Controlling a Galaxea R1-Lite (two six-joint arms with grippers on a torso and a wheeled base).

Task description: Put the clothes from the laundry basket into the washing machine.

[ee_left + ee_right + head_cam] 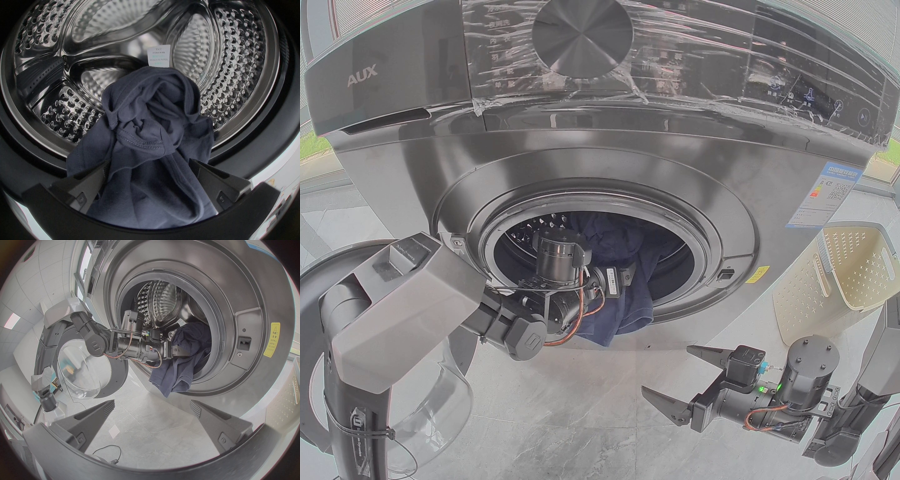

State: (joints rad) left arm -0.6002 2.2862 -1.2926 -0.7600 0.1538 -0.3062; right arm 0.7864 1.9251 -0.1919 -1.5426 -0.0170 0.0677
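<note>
Head view is giving us the washing machine (612, 156) with its round door (425, 400) standing open on the robot's left. A dark blue garment (625, 250) is hanging out over the lower lip of the opening, with part of it lying inside. The left gripper (622, 275) is sitting at the mouth of the opening against that cloth, but from this angle the wrist is hiding its fingers.

Left wrist view is filling in what that angle hides. The two fingers (90, 187) are standing wide apart with the bunched garment lying between them, though we cannot tell whether the cloth is touching them. A white label (158, 55) is sticking up from the collar against the perforated steel drum (237, 47).

The right gripper (669, 372) is hovering low over the grey tiled floor (550, 425) in front of the machine, jaws spread and holding nothing. The cream laundry basket (850, 269) is leaning beside the machine on the robot's right. The picture's edge is cutting off its right side, so we are not seeing all of it.
</note>
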